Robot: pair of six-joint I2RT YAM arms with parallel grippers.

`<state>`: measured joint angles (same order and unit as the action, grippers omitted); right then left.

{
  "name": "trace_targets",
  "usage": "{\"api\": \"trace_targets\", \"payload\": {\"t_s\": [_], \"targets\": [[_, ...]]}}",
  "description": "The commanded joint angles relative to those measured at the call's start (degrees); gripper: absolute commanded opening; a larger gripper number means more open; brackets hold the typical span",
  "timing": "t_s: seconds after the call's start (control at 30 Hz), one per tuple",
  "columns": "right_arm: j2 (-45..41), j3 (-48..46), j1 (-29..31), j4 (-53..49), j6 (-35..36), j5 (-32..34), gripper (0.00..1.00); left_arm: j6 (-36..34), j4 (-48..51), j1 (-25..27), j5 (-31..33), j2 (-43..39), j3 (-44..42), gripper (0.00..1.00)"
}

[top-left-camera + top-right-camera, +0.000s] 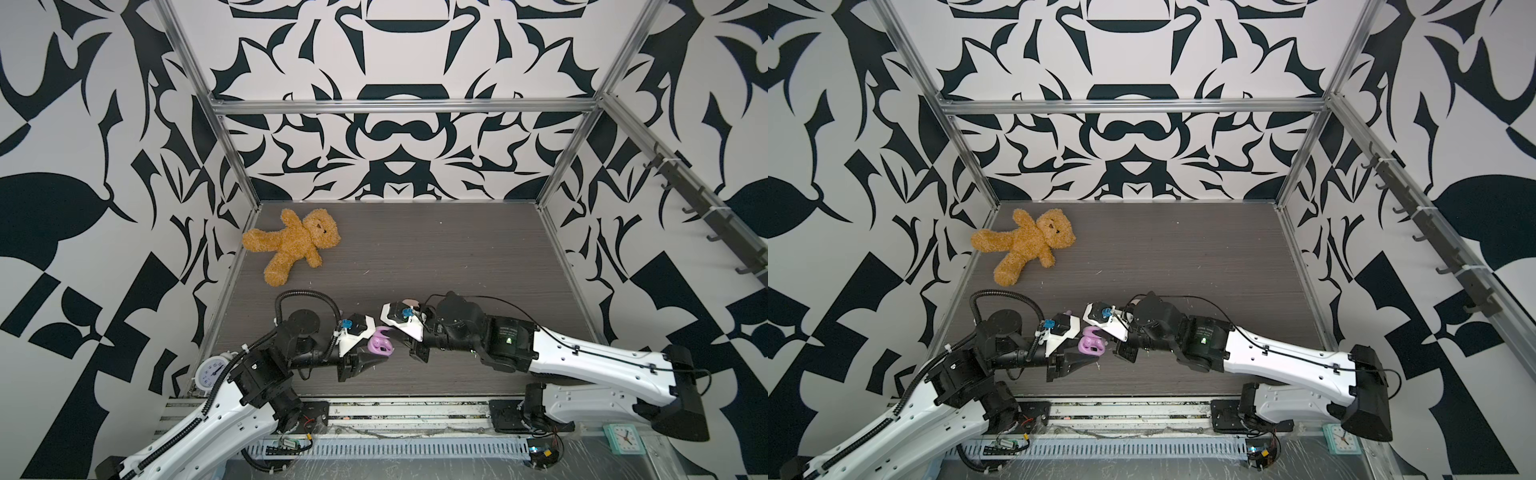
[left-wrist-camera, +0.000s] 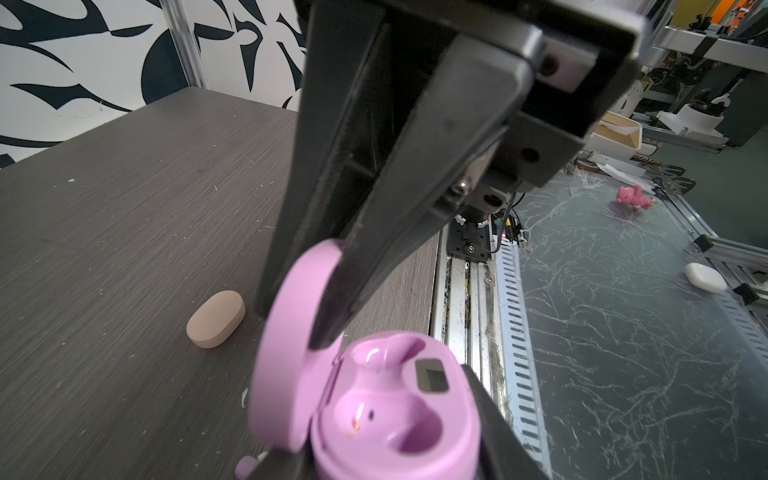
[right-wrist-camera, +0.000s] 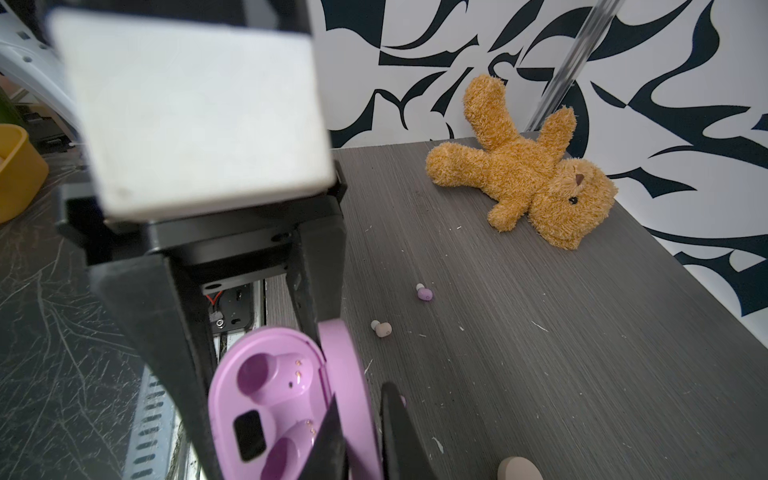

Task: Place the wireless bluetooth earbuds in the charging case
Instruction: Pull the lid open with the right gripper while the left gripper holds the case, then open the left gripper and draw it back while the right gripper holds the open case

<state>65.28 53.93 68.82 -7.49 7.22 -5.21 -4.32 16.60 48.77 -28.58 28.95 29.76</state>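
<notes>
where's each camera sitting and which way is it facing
Both top views: high in front, looking down at the table; both arms show.
Left wrist: on the left gripper, facing the lilac case it holds.
Right wrist: on the right gripper, whose jaws pinch the lid, teddy bear beyond.
Both wrist views share the case.

Grey table [image 1: 415, 257] w/ teddy [image 1: 293, 245], peach case [image 2: 215, 319], lilac bud [image 3: 424, 294], peach bud [image 3: 382, 329].

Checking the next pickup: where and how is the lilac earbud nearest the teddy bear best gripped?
Probably across the rounded body of the lilac earbud, not its small white tip, coming straight down from above: it lies low on the table, apart from the peach earbud, so jaws can drop on either side.
</notes>
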Motion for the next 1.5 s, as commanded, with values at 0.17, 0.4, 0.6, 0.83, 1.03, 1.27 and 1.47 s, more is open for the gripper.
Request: {"api": "trace_targets", "payload": {"t_s": [0.17, 0.4, 0.6, 0.83, 1.03, 1.27, 1.47], "targets": [[-0.31, 2.58, 0.07, 0.84, 0.14, -0.37, 0.07, -0.1, -0.89, 0.09, -0.45, -0.38, -0.75, 0.03], [-0.37, 2.76, 0.04, 0.26, 0.6, -1.02, 0.0, 0.74, -1.41, 0.08, 2.23, -1.59, -1.35, 0.53], [-0.39, 2.95, 0.09, -0.18, 1.97, 2.03, 0.0, 1.46, -1.97, 0.09, 4.96, -3.09, -2.06, 0.84], [0.35, 3.93, -0.02, 1.06, 5.66, 10.1, 0.0, 1.48, -2.1, 0.09, 6.2, -4.16, -2.07, 0.99], [4.11, 5.92, -2.16, 2.27, 10.19, 14.14, 0.0, 1.44, -1.44, 0.09, 11.43, -8.22, -1.53, 0.99], [7.19, 8.11, -9.43, 1.88, 11.63, 8.32, 0.0, 2.31, 1.41, 0.09, 26.33, -14.44, 2.44, 0.99], [13.26, 10.78, -11.0, -0.29, 16.86, 8.76, 0.0, 9.62, 1.24, 0.09, 47.89, -18.03, 2.07, 0.99]]}}
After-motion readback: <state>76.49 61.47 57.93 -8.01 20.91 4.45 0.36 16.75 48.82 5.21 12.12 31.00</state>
